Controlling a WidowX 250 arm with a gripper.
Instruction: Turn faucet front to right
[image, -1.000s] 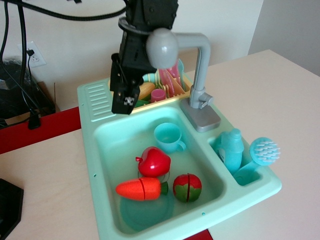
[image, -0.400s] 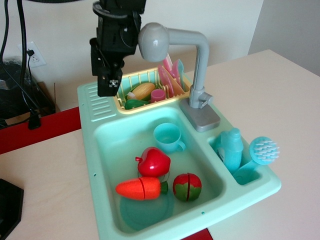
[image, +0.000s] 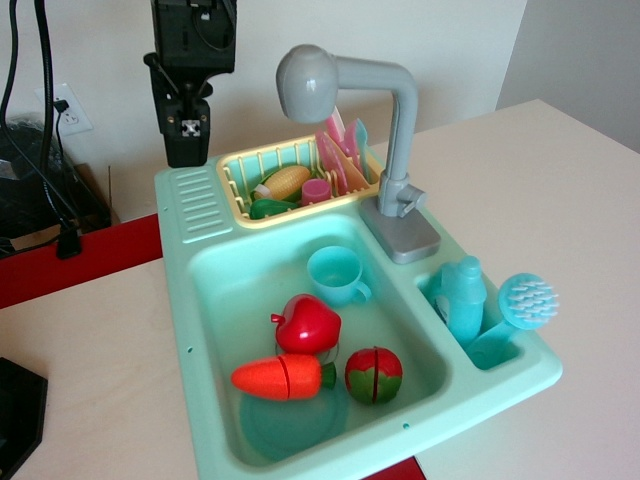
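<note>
While gripper (image: 186, 150) hangs above sink's back-left corner, clear of everything, I cannot tell finger opening; nothing visibly held. Faucet (image: 390, 150) stands on grey base at rear right of mint sink (image: 200, 330), arm reaching left, bulbous head over yellow dish rack (image: 240, 170). Teal cup (image: 336, 275), apple (image: 308, 323), carrot (image: 284, 378) in basin.

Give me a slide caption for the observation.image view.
Gripper hangs clear, left of the grey faucet, whose head overhangs the yellow dish rack behind the sink.
</note>
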